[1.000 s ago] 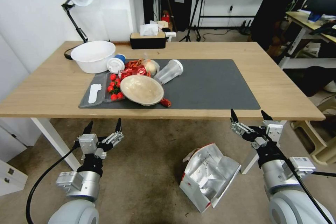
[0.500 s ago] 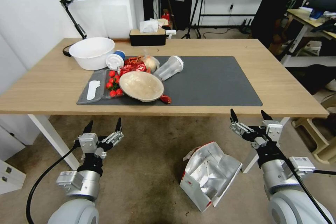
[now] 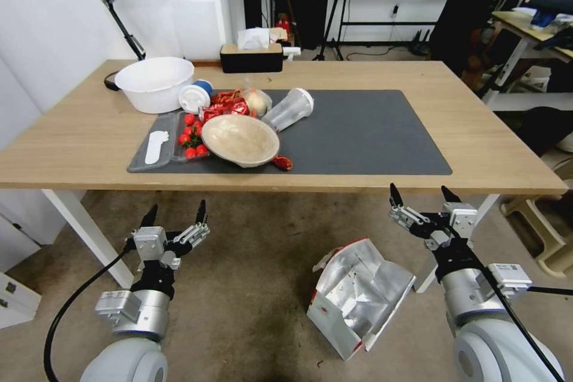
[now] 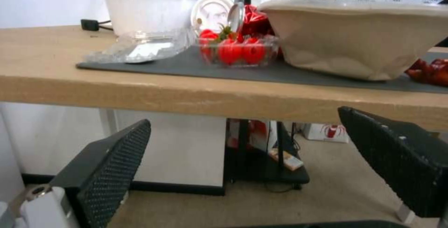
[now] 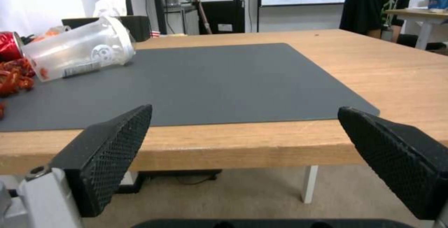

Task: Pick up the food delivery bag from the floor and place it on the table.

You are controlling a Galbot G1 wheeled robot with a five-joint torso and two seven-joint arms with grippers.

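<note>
We see the left end effector [image 4: 243, 158] with fingers spread, held below the counter [image 4: 187, 95] edge. On the counter's dark mat [image 4: 196, 69]: a clear box of cherry tomatoes, a beige bowl [image 4: 359, 35] beside it.

The head view looked down and forward over the table [image 3: 89, 149]. Both wrist views faced its near edge from low, seemingly close. All shared the mat [image 5: 224, 81].
</note>
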